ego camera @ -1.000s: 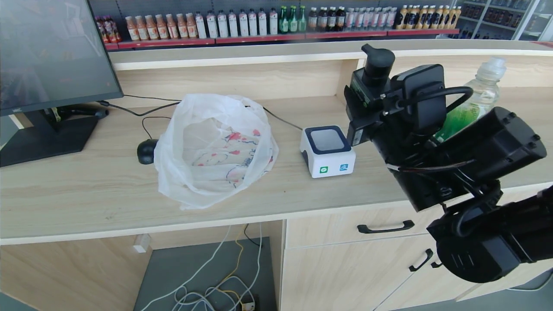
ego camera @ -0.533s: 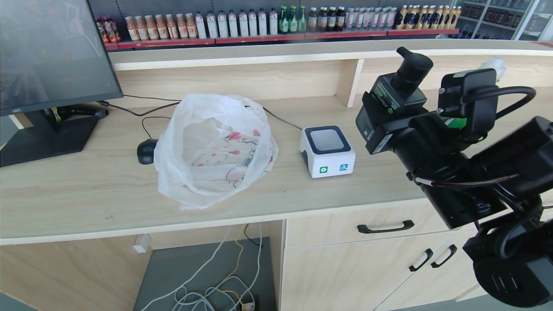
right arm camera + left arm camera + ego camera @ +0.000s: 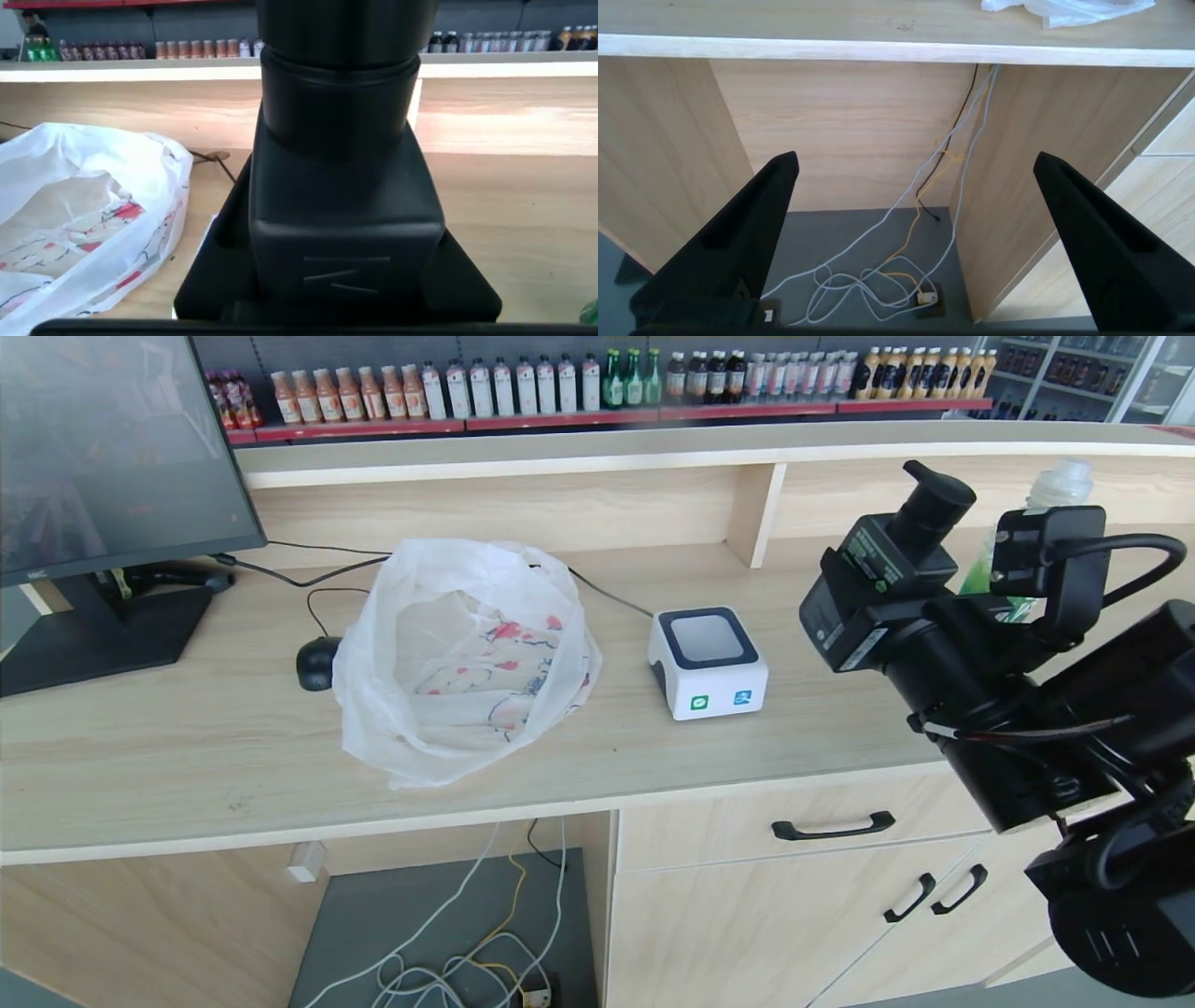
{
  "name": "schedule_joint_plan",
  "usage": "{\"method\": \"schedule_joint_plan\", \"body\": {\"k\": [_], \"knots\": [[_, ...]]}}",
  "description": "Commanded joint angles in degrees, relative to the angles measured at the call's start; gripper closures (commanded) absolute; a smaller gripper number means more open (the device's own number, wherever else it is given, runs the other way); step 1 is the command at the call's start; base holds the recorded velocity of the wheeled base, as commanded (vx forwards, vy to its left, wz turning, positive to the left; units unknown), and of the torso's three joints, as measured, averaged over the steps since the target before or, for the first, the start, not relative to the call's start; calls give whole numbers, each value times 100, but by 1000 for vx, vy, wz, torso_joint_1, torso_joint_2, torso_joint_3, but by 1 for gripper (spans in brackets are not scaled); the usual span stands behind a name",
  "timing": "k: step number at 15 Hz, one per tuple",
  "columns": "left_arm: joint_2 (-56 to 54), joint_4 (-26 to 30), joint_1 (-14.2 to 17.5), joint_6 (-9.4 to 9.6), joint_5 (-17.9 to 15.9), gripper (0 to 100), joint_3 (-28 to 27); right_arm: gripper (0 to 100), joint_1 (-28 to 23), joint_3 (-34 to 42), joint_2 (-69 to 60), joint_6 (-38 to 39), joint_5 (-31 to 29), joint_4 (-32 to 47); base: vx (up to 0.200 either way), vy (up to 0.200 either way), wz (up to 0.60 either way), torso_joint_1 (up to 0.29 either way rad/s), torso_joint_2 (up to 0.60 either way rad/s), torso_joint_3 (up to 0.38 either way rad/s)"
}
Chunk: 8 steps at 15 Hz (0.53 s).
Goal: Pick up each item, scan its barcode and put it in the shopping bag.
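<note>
A white plastic shopping bag (image 3: 467, 653) lies open on the wooden counter (image 3: 187, 747), left of a small white scanner box (image 3: 708, 663) with a dark top window. A clear bottle (image 3: 1053, 493) with a green label stands at the counter's right end, mostly hidden behind my right arm. My right gripper (image 3: 878, 588) hovers above the counter between the scanner and the bottle; the black bottle it holds blocks most of the right wrist view, with the bag (image 3: 84, 215) off to one side. My left gripper (image 3: 915, 163) hangs open and empty below the counter's front edge.
A monitor (image 3: 112, 448) and a mouse (image 3: 317, 663) sit at the counter's left. A raised ledge (image 3: 513, 453) runs along the back, with shelves of bottles beyond. Drawers with black handles (image 3: 834, 826) are under the right side, and loose cables (image 3: 906, 280) lie under the left.
My right arm has swung to the right, away from the scanner and across the bottle, which stays where it stands. Bag and scanner have not moved.
</note>
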Motion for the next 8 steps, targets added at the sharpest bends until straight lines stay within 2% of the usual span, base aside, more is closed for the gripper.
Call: {"method": "schedule_joint_plan", "body": {"k": [1, 8], "knots": [[-2, 0, 2, -2, 1, 0, 0, 100, -229, -143, 34, 58, -41, -8, 0, 200, 0, 2, 2, 2], [-2, 0, 2, -29, 1, 0, 0, 100, -229, -266, 105, 217, -41, -8, 0, 200, 0, 4, -2, 3]]}}
